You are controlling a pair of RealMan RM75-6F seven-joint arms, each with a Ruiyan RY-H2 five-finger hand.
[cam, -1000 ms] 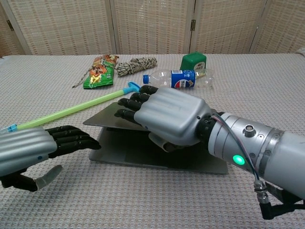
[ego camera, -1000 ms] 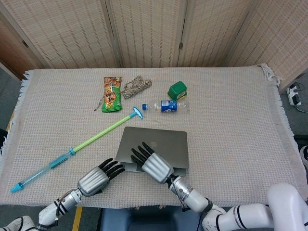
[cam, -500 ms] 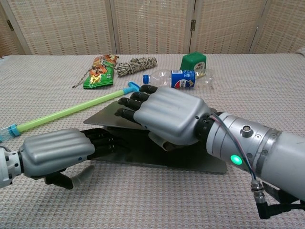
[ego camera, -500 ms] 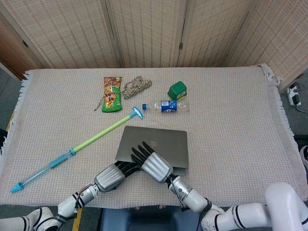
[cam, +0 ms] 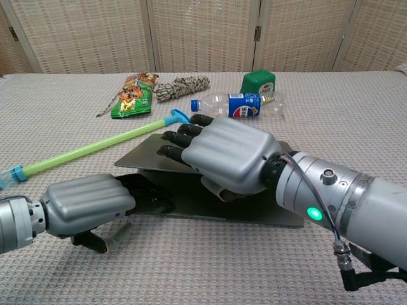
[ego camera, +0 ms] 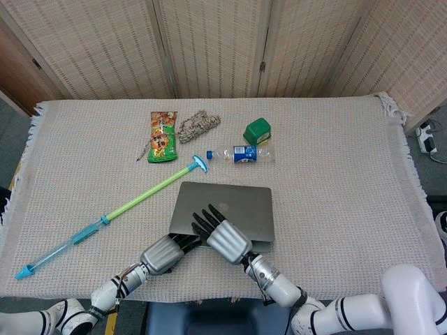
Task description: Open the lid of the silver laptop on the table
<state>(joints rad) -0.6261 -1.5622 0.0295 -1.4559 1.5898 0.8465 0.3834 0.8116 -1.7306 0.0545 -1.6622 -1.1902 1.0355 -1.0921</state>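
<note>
The silver laptop (ego camera: 234, 202) lies at the near middle of the table, its lid (cam: 143, 155) lifted a little off the base (cam: 267, 215) at the front edge. My right hand (ego camera: 225, 239) (cam: 229, 155) grips that front edge, fingers spread flat on top and thumb tucked underneath. My left hand (ego camera: 162, 252) (cam: 89, 203) is to the left of it. Its dark fingers (cam: 149, 194) reach into the gap between lid and base and rest on the base, holding nothing. The thumb hangs by the table in front of the laptop.
A long green and blue stick (ego camera: 112, 216) lies diagonally left of the laptop. Behind it are a plastic bottle (ego camera: 241, 153), a green tub (ego camera: 257, 130), a green snack bag (ego camera: 163, 137) and a coil of rope (ego camera: 198, 125). Folding screens stand behind the table.
My left hand has moved right toward the laptop and slid its fingers into the gap under the lid. My right hand has kept its grip and the lid has stayed at about the same height.
</note>
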